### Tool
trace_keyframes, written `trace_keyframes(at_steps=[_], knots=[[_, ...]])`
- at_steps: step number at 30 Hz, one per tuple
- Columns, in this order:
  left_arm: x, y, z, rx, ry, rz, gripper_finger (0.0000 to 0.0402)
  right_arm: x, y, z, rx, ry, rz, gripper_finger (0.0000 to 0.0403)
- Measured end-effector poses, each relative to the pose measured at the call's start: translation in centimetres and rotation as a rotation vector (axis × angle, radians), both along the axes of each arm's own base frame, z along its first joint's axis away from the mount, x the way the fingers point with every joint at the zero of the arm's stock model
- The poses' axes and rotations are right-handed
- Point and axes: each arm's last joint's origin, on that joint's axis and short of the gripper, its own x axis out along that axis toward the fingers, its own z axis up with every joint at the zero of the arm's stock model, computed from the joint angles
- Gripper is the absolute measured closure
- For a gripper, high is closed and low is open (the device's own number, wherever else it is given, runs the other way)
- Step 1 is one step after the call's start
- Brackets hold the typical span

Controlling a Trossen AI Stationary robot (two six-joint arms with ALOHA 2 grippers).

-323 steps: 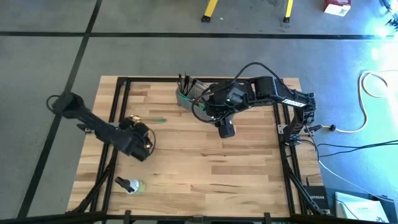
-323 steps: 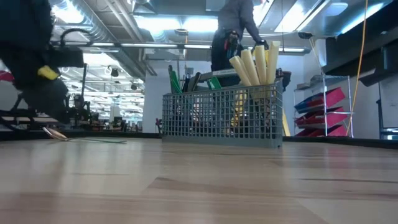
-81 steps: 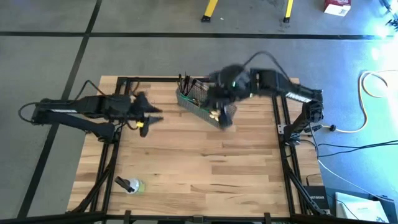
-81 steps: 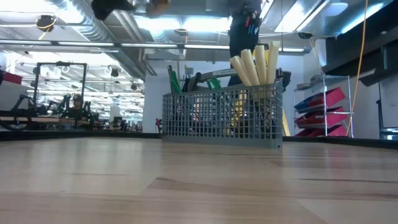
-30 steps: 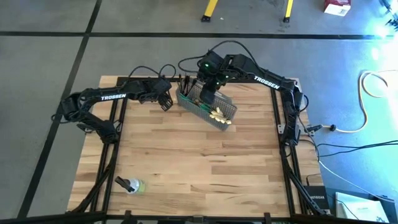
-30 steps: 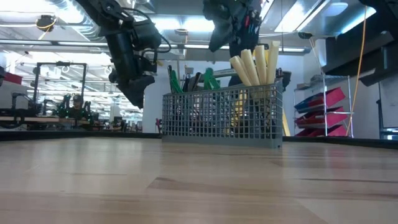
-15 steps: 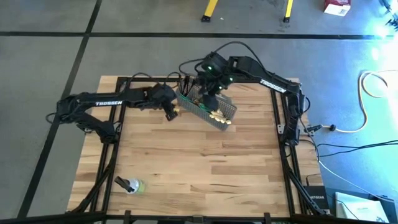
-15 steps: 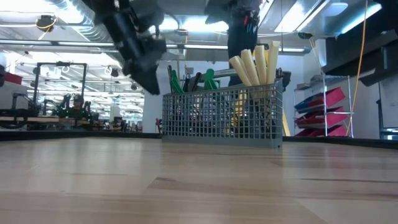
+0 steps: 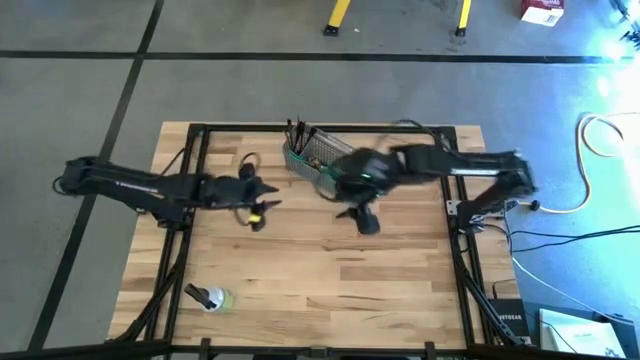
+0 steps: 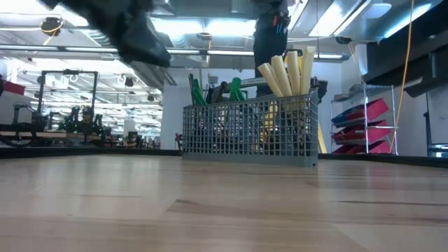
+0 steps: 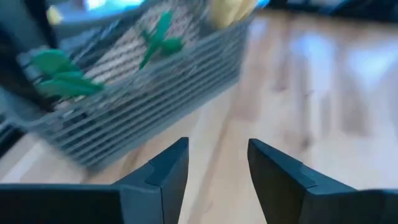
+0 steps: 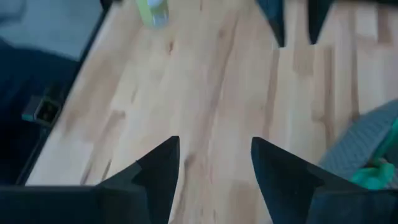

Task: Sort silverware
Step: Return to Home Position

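The grey wire basket (image 9: 306,156) stands at the table's far middle. In the low view the basket (image 10: 248,133) holds silverware upright: cream-handled knives (image 10: 287,70) at one end and dark forks (image 10: 217,91) at the other, beside green pieces (image 10: 236,89). My left gripper (image 9: 268,198) hangs left of and nearer than the basket. In its wrist view the gripper (image 11: 217,146) is open, with only bare wood between the fingers. My right gripper (image 9: 367,224) hangs over the table just nearer than the basket. In its wrist view the gripper (image 12: 214,146) is open with nothing in it.
A small green and white bottle (image 9: 208,297) lies near the table's near left corner. Black frame rails (image 9: 190,160) run along the table's left and right sides. Bare wood (image 9: 330,270) fills the near half. A person (image 10: 269,31) stands beyond the table behind the basket.
My right gripper has come lower over the table. My left gripper has swung to the right and a little toward the far edge, and has risen. The basket has stayed in place.
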Motion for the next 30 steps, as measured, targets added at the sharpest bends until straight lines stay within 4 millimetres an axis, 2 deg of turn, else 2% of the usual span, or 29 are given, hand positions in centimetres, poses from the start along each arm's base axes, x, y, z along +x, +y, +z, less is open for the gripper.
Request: trace_keyframes(at_steps=[2, 4, 7, 10, 15, 20, 22, 24, 30], knots=[[-1.1, -0.7, -1.5, -0.041, -0.136, -0.117, 0.0251, -1.6, 1.0, -2.0, 0.053, -0.136, 0.021, 0.0221], [-2.1, -1.4, -2.9, -0.09, -0.264, -0.234, 0.0254, -3.5, 2.1, -4.8, 0.114, -0.256, 0.075, 0.0221], [-3.3, -2.0, -3.8, -0.065, -0.469, -0.338, 0.0265, -7.2, 2.9, -8.7, 0.113, -0.407, 0.1, 0.0221], [-4.0, -2.0, -3.9, 0.028, -0.585, -0.334, 0.0275, -10.8, 2.1, -10.2, 0.074, -0.653, -0.019, 0.0221], [-4.1, -1.6, -4.0, 0.1, -0.592, -0.284, 0.028, -15.5, 1.4, -12.9, 0.097, -0.853, -0.015, 0.0221], [-4.0, -1.4, -4.3, 0.115, -0.558, -0.22, 0.028, -17.5, 1.1, -16.7, 0.131, -0.822, -0.033, 0.0221], [-4.0, -1.2, -4.3, 0.098, -0.551, -0.163, 0.028, -17.9, 1.1, -17.1, 0.144, -0.859, -0.037, 0.0221], [-4.0, -1.2, -4.7, 0.003, -0.536, -0.132, 0.0281, -18.2, 1.0, -18.2, 0.142, -0.847, -0.038, 0.0221], [-4.4, -1.5, -5.6, 0.063, -0.511, -0.194, 0.0281, -18.8, 1.0, -19.8, 0.155, -0.849, -0.029, 0.0221]])
